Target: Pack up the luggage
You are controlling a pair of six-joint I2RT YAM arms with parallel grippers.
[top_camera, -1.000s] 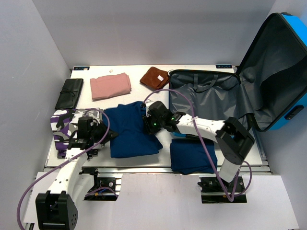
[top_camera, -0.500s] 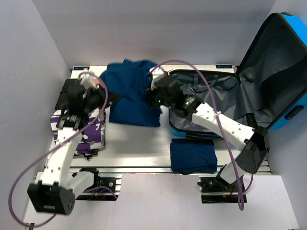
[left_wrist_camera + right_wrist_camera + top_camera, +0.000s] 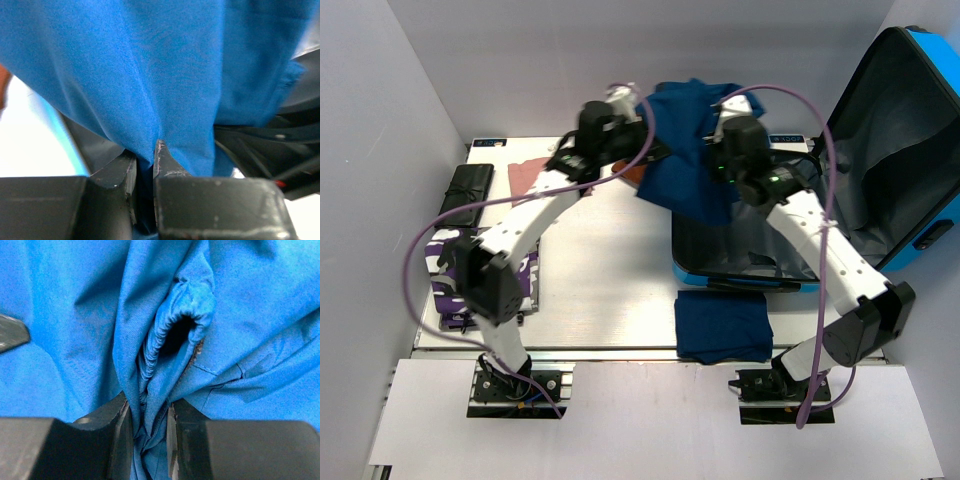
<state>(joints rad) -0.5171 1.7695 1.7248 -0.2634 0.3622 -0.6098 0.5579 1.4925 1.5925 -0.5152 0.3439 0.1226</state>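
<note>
Over the far left corner of the luggage (image 3: 880,150), we hold a blue garment (image 3: 685,165) aloft: the left gripper (image 3: 145,157) pinches one fold, the right gripper (image 3: 147,412) clamps a gathered cuff. The luggage lies open, lid propped upright. We should carry the cloth fully over its tray, lower evenly, and release together so nothing drapes outside.

On your bench (image 3: 610,270) a folded dark-blue cloth (image 3: 722,325) lies at the near edge. At the left you have a purple camouflage garment (image 3: 447,298), with a black pouch (image 3: 463,190) beyond it. A pink folded cloth (image 3: 525,172) sits near the far edge, partly covered. A dark-blue garment (image 3: 685,150) hangs bunched above the far side.
</note>
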